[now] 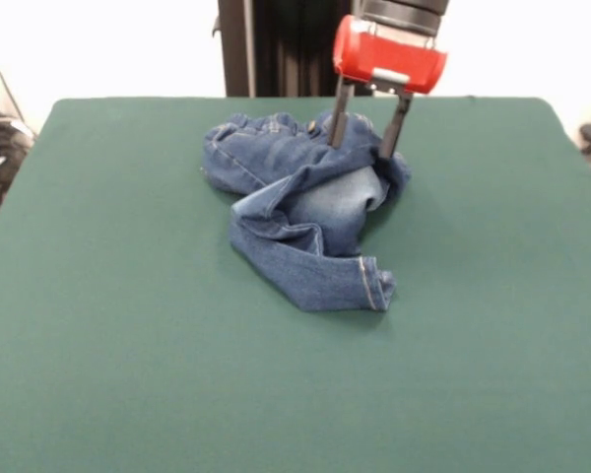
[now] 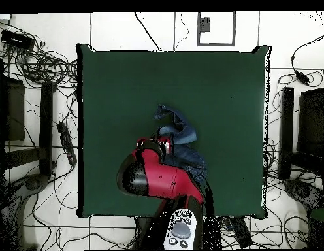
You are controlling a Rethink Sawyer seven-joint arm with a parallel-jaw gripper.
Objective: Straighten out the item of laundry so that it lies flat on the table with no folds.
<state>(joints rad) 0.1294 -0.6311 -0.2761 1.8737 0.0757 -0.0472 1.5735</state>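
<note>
The jeans [image 1: 300, 202] lie crumpled in a heap on the far middle of the green table [image 1: 128, 325], with one leg folded forward so its hem points to the right. My gripper [image 1: 364, 146] hangs from the red wrist, fingers spread apart, with both tips in the air above the far right part of the heap. The fingers [image 1: 339, 123] hang above the denim without pinching it. In the overhead view the jeans [image 2: 179, 138] show beyond the red arm, which hides part of them and the gripper.
The robot's black pedestal [image 1: 276, 44] stands behind the table's far edge. Cables and boxes lie on the floor around the table [image 2: 40, 72]. Green cloth [image 2: 125, 85] spreads wide on every side of the heap but the far one.
</note>
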